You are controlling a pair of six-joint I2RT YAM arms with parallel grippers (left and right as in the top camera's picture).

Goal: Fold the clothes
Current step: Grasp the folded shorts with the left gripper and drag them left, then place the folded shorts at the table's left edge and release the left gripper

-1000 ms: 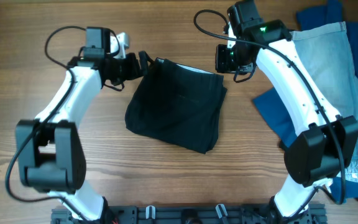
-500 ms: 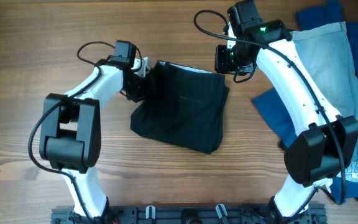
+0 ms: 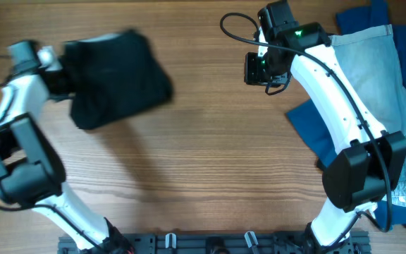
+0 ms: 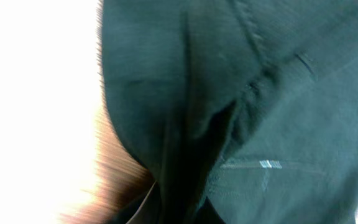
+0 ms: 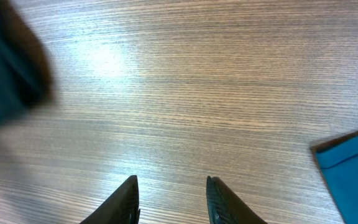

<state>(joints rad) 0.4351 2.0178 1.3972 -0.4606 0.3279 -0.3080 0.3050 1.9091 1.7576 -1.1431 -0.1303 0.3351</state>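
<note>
My left gripper point(image 3: 58, 67) has swept the folded black garment point(image 3: 115, 74) aside, though blur hides its grip. That piece looks done. My right gripper point(image 5: 171, 199) hangs spread, blue clothes point(image 3: 383, 77) beside it.

A wooden desk point(image 3: 210, 162) is seen across the whole overhead view, its light brown grain laid from side to side in fine streaks, with darker bands toward the near edge. Along that edge a black rail point(image 3: 210, 243) is mounted, with small clips set along it. In the right wrist view the grain is shown close up, with a pale glare at upper left. In the left wrist view only a blurred sliver of wood is shown at lower left.
</note>
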